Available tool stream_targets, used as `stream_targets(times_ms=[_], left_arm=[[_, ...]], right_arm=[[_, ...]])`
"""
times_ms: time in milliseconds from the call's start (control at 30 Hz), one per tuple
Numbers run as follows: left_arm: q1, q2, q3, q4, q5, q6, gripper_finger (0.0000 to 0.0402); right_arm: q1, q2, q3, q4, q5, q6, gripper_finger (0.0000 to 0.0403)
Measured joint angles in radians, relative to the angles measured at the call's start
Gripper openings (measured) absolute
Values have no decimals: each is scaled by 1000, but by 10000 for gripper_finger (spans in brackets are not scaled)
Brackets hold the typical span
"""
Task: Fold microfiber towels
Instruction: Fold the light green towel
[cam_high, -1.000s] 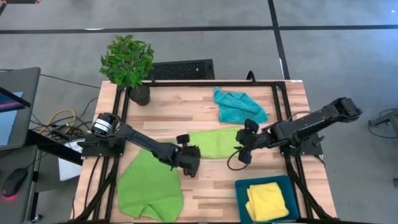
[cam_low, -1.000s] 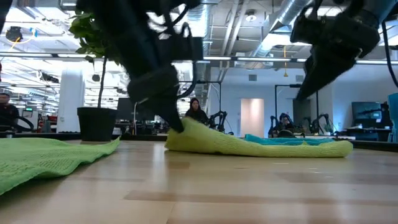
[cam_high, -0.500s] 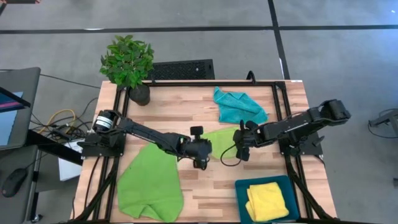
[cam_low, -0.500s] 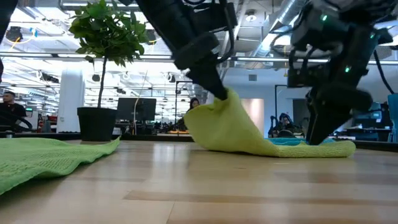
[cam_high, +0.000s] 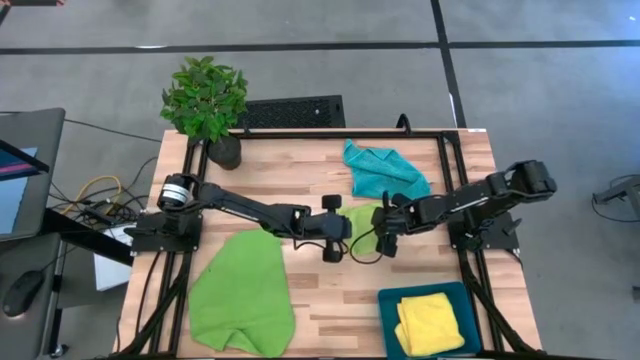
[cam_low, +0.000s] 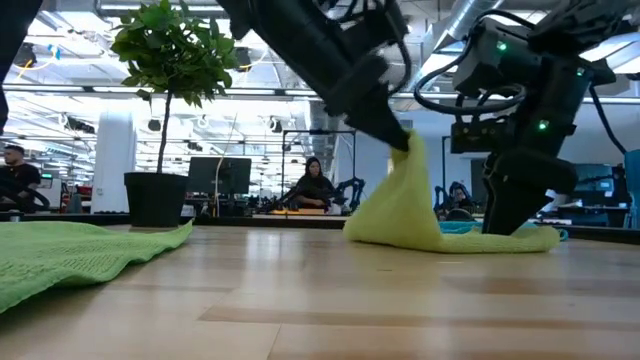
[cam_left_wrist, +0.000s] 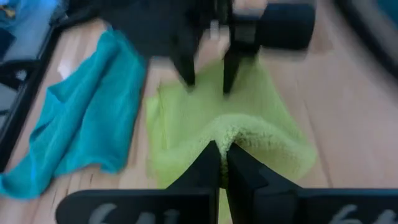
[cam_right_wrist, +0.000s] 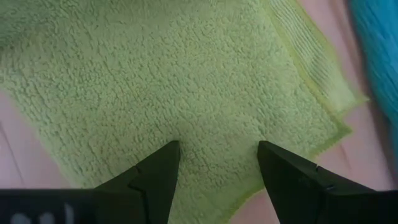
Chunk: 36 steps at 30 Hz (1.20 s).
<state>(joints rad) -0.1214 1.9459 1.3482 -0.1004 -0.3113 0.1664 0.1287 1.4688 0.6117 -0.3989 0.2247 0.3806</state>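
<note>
At the counter's (cam_high: 300, 170) middle, a lime green towel (cam_high: 366, 228) is being folded. Its edge is pinched tight in the left pincer (cam_low: 400, 140) and lifted toward three o'clock. The right pincer (cam_right_wrist: 217, 163), jaws spread wide, is pressed down on the flat half. Next, the lifted edge should be laid squarely over the far edge, then released.
</note>
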Motion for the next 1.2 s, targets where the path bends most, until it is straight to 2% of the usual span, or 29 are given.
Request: stream_targets(times_ms=[400,533,767,900,1200], left_arm=[[40,8,-1,116,21,54,0],[39,8,-1,161,67,103,0],[52,60,9,249,78,127,0],[65,102,63,240,20,129,0],[71,105,173,219,-35,216,0]], right_arm=[[51,-287,21,-104,11,10,244],[67,-350,21,-102,21,11,244],[88,-417,22,-109,35,12,244],[104,-436,22,-120,39,12,244],[129,-441,23,-122,39,13,244]])
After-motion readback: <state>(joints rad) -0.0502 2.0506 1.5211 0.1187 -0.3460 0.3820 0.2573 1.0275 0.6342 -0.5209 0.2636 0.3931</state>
